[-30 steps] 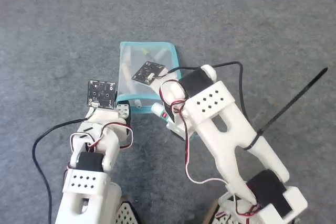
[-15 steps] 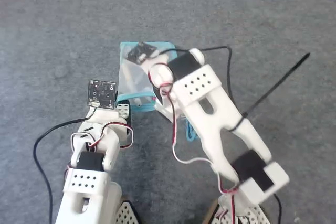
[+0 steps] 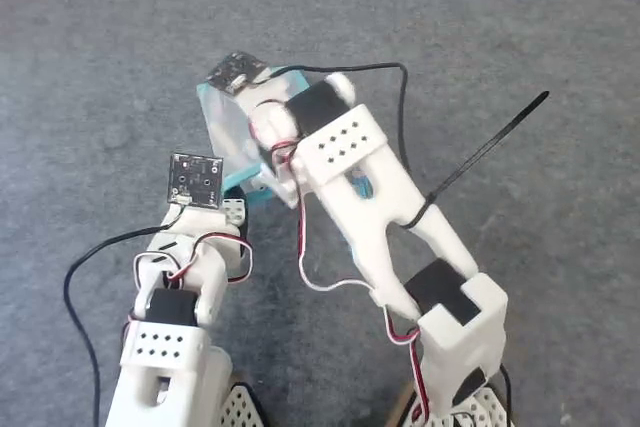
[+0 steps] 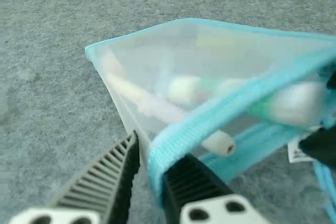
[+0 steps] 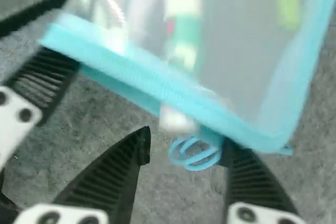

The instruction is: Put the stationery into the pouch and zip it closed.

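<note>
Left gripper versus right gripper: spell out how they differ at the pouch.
The left gripper is shut on the pouch at its teal edge; the right gripper is open, gripping nothing. The left gripper pinches fabric; the right gripper only has the glue stick's white end between its spread jaws. Both have black ribbed fingers and sit at the pouch's zip edge.

Bright, even, diffuse light in the high view. Shadows on the table (image 3: 90, 77) soft and faint. Pouch (image 4: 173, 61) plastic shows a mild milky sheen.
</note>
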Available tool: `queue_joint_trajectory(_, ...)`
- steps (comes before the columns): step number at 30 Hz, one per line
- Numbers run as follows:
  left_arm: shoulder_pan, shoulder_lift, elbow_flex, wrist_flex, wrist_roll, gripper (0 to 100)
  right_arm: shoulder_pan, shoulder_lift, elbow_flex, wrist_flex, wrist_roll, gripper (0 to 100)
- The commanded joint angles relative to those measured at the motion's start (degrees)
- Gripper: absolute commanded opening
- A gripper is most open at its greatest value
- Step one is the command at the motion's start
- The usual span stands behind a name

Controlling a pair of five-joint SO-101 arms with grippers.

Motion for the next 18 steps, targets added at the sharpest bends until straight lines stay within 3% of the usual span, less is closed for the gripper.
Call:
queue_joint_trajectory(1,0.35,-1.14,-0.22,-2.11,-0.97,1,-0.13,-4.35,-4.22,-1.63,-0.44,35.7)
queue_joint_trajectory(9,0.35,-1.14,-0.13,-2.11,-0.97,1,0.66,-19.91,-3.96,-0.66,1.05,35.9)
queue_joint_trajectory(13,0.26,-1.14,-0.13,-2.11,-1.05,1,6.02,-28.53,0.88,-1.54,2.2,35.9)
queue_joint_trajectory(18,0.35,-1.14,-0.13,-2.11,-1.05,1,17.8,-34.15,24.79,-19.3,2.37,35.8)
